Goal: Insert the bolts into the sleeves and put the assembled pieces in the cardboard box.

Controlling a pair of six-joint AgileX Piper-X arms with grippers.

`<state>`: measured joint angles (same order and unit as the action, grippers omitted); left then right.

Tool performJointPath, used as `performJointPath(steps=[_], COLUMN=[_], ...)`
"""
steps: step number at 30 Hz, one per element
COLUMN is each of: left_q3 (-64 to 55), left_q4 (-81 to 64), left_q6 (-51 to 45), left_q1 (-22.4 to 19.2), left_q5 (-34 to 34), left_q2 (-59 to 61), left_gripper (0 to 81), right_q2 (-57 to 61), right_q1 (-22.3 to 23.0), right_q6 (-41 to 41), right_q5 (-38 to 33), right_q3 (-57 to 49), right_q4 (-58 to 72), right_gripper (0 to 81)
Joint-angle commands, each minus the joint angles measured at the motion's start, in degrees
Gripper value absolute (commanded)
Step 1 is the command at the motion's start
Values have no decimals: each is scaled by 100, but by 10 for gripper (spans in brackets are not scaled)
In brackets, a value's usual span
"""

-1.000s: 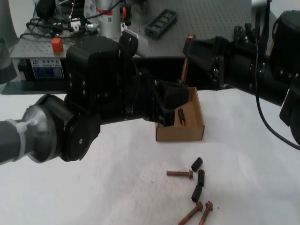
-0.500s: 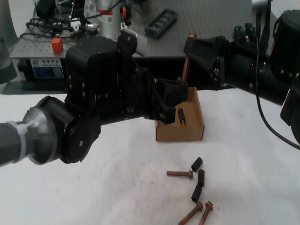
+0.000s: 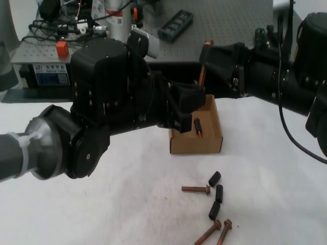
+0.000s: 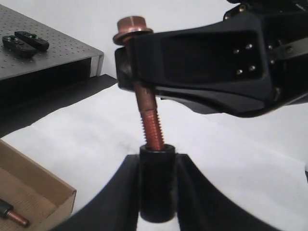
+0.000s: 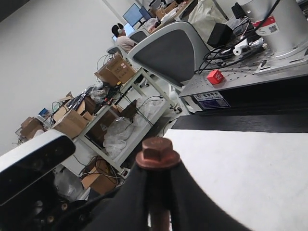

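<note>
Fingers (image 4: pixel 118 192) of the left gripper (image 4: pixel 157 166) are clenching a black sleeve (image 4: pixel 156 192), which is standing upright between them. Just above it, the right gripper (image 5: pixel 155 192) is grasping a copper bolt (image 4: pixel 147 120) by the upper part of the shank, with the hexagonal head sticking out above the jaws. The bolt is pointing down with a slight tilt, and its threaded end is meeting the top opening of the sleeve.

In the high view both grippers are hanging over the far side of the cardboard box (image 3: pixel 196 144), the left arm coming from the left and the right arm from the right. One assembled piece (image 3: pixel 197 126), a sleeve with a bolt in it, is lying inside the box.

Nearer to the camera, on the white cloth (image 3: pixel 127 204), three loose sleeves (image 3: pixel 219 193) are lying in a short row. One loose bolt (image 3: pixel 195 189) is lying just beside them, and two more bolts (image 3: pixel 207 232) are lying together at the front edge.
</note>
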<state>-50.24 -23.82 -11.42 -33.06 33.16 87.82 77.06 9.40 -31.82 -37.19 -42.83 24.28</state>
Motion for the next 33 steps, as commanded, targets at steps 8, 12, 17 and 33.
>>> performJointPath(steps=[8,12,17,33], left_q3=[-35,-222,-1722,-7916], left_q4=[-516,-632,766,6424], left_q6=[290,164,-114,785], left_q1=[0,0,0,3], left_q5=[-833,-1719,-2037,-2858], left_q2=[-65,25,880,5215], left_gripper=[7,7,7,7], right_q2=[-186,-512,-936,-1147], right_q1=[-167,-642,-1251,-1541], right_q6=[104,104,104,1023], right_q5=[-393,-503,-503,-324], right_q3=[-5,-5,-5,-5], right_q4=[-25,-452,-1038,-3221], right_gripper=[427,427,427,393])
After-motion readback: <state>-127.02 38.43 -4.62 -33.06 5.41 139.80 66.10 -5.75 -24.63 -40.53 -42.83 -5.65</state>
